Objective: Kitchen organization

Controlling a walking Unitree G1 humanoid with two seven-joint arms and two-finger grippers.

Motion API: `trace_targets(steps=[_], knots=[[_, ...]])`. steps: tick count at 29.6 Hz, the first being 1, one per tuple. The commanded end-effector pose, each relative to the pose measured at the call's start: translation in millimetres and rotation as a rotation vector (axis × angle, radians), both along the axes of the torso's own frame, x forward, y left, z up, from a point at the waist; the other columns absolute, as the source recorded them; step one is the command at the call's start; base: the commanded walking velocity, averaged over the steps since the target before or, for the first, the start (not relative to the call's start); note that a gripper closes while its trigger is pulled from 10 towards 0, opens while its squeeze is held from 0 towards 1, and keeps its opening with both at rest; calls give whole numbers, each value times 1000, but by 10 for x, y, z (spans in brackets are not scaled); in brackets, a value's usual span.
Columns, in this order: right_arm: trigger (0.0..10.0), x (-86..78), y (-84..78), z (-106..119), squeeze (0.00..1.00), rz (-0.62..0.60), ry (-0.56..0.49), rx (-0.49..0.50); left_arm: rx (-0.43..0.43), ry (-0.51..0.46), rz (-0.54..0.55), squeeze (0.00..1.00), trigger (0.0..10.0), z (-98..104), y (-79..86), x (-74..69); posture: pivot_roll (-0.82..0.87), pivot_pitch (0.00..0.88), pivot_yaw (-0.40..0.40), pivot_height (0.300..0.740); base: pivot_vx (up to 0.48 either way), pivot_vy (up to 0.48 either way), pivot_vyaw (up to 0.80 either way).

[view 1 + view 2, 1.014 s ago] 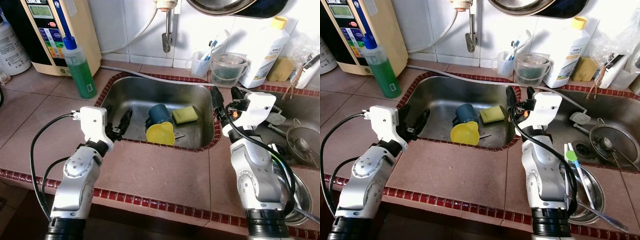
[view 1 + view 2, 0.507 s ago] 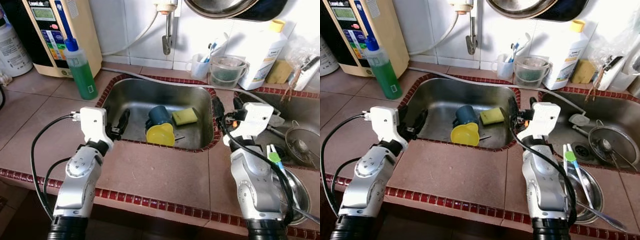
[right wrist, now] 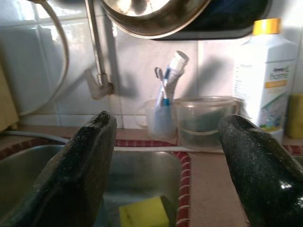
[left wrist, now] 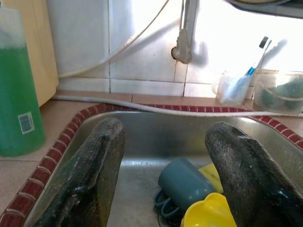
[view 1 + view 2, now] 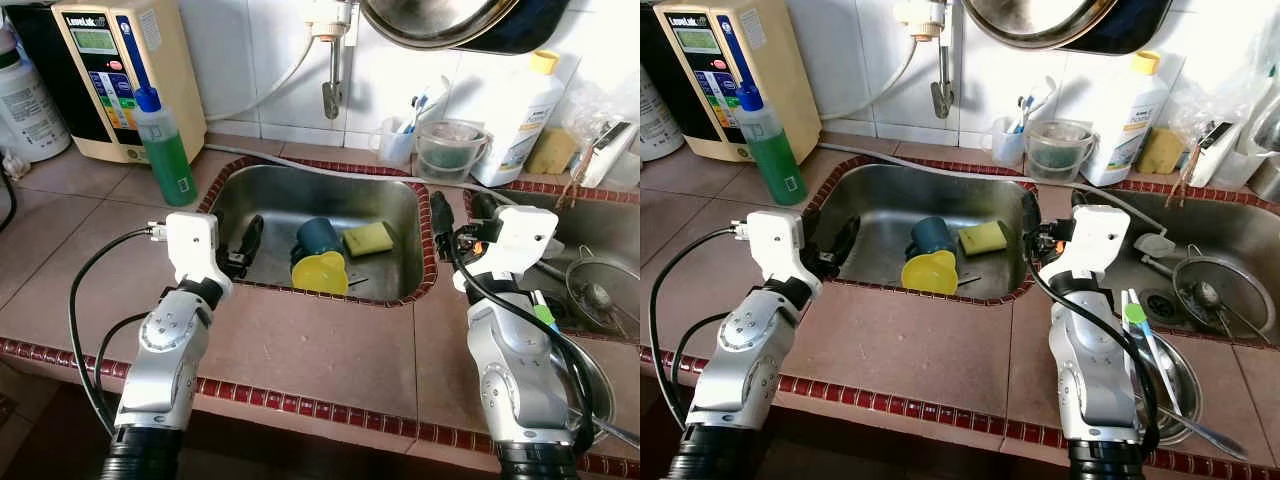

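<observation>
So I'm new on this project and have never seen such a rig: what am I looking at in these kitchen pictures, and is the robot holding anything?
It is a humanoid robot with two silver arms, each ending in a hand of two black fingers. Two pictures come from the cameras on its head, looking down at a tiled counter. The other two come from cameras on its wrists, looking out between the fingers.

The left hand is open at the left edge of the sink; the right hand is open over the sink's right rim. Neither holds anything.

In the sink lie a blue mug on its side, a yellow cup and a yellow sponge. A green soap bottle stands on the counter to the left.
</observation>
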State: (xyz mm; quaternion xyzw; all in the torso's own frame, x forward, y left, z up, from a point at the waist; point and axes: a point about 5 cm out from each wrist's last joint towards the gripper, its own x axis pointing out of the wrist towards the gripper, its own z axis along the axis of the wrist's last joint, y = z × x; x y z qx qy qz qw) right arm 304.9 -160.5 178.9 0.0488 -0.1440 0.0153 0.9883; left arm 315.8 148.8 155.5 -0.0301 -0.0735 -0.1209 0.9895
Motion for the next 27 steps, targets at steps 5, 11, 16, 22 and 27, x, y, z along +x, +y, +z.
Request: trace_targets(steps=[5, 11, 16, 22, 27], knots=[[10000, -18, -11, 61, 0, -14, -23, -11, 15, 1, 5, 0, 10000, 4, 12, 17, -163, 11, 36, 740, 0, 0, 0], [10000, -3, -20, 65, 1000, 4, -19, 13, 17, 2, 7, 0, 10000, -2, 20, 7, -155, 5, 30, 740, 0, 0, 0], [10000, 7, -42, 62, 0, -14, -19, -11, 21, 3, 11, 0, 10000, -7, 33, -11, -147, 7, 28, 740, 0, 0, 0], [10000, 20, -68, 67, 0, -21, -19, -23, 23, 1, 17, 0, 10000, 5, 55, -22, -138, 11, 25, 740, 0, 0, 0], [10000, 18, -76, 63, 0, -19, -18, -35, 26, -2, 27, 0, 10000, 17, 82, -31, -136, 14, 24, 740, 0, 0, 0]])
